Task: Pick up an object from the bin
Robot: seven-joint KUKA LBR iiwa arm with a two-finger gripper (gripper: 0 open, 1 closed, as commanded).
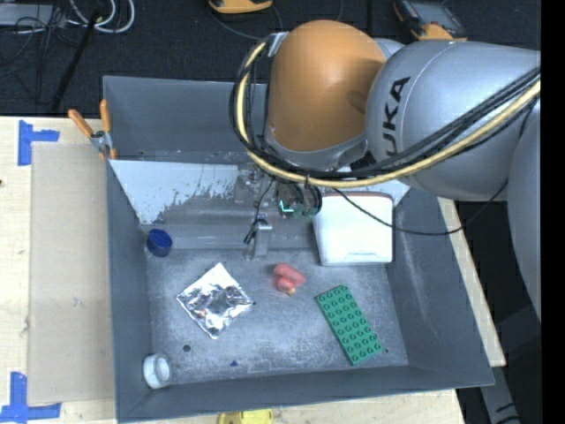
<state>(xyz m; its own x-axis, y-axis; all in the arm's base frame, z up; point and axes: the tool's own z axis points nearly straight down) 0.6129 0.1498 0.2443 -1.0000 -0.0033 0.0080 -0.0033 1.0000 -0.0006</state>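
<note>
Down in the bin (129,263), claw (257,239) near a pink lump (287,277), not touching, opening impossible to tell.

Foil packet (214,299) lies left of lump (287,277), studded plate (350,324) right.

The one marking that can be read is the maker's name on the silver arm (459,122), right of centre in the upper part of the scene. Black capital letters (397,113) run up its rounded casing, just beside the orange cover (318,78). They read "KUKA", with the first letter partly lost round the curve.
</note>
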